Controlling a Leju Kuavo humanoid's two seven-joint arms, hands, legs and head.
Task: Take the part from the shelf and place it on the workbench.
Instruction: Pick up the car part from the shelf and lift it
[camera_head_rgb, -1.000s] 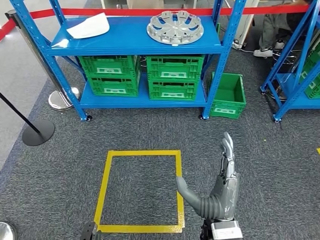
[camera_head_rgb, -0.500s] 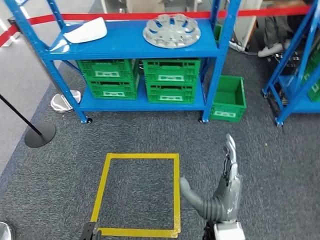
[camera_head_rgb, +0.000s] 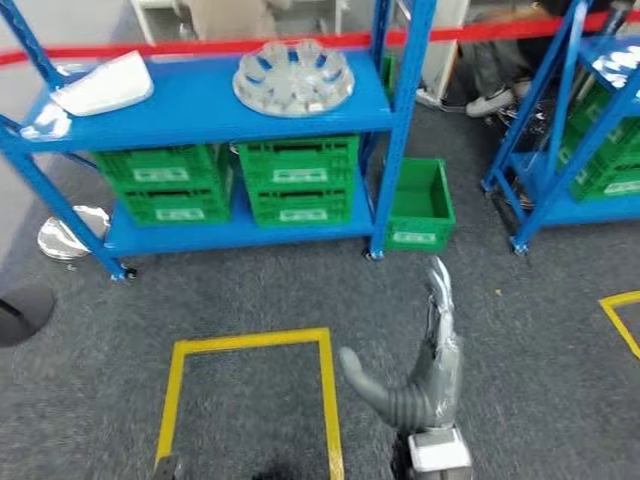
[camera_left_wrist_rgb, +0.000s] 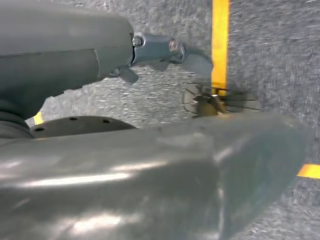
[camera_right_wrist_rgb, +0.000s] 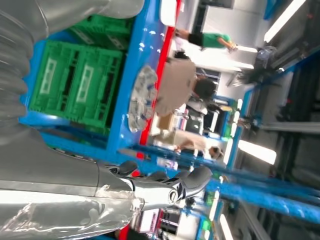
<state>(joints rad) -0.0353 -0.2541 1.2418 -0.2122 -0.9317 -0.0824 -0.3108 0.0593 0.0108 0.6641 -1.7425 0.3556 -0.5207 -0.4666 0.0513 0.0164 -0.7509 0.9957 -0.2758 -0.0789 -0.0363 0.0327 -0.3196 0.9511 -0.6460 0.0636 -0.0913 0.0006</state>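
1. The part, a silver wheel cover (camera_head_rgb: 293, 77), lies flat on the top board of the blue shelf (camera_head_rgb: 196, 100), towards its right end and just left of the upright post. In the right wrist view it shows as a pale disc (camera_right_wrist_rgb: 142, 98) on the same board.

2. The right hand (camera_head_rgb: 423, 375) is raised in front of the body, over the grey carpet and well apart from the shelf. Its fingers (camera_head_rgb: 439, 300) are stretched straight and the thumb juts out sideways; it holds nothing.

3. The left hand (camera_left_wrist_rgb: 124, 150) hangs low over the carpet beside the yellow tape square (camera_head_rgb: 249, 400). It too carries nothing, and its fingers look loose rather than clenched.

4. By my reckoning the step in hand is the approach: the robot has to come close to the shelf before any reach makes sense.

5. To do it well, it should square up to the wheel cover, not the green crates (camera_head_rgb: 296, 180) below, and stop with the post off to its right so that arm has free room.

6. The cover is wide, thin and lies flat, so one hand will struggle with it. Better to bring both hands to opposite rims, fingers released until they touch.

7. A white sheet-like piece (camera_head_rgb: 102, 85) lies at the left end of the shelf, well clear of the cover.
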